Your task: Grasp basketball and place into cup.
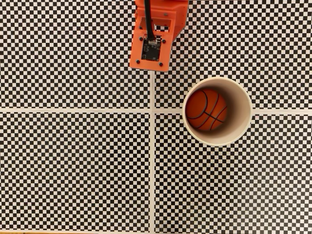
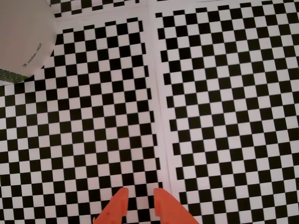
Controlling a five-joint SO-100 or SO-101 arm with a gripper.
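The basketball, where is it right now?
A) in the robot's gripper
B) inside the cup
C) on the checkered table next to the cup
B: the fixed view shows the basketball sitting down inside the cup, ringed by its rim.

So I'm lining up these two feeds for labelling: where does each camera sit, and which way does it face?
Fixed view: sits above, looking straight down on the checkered surface; shows the cup with the basketball inside, and the orange arm entering from the top edge.
Wrist view: rides on the arm, looking forward and down past the gripper, whose two orange fingertips show at the bottom edge with a small gap between them.
Shared: the checkered surface and the cup, here only an outer wall at top left.
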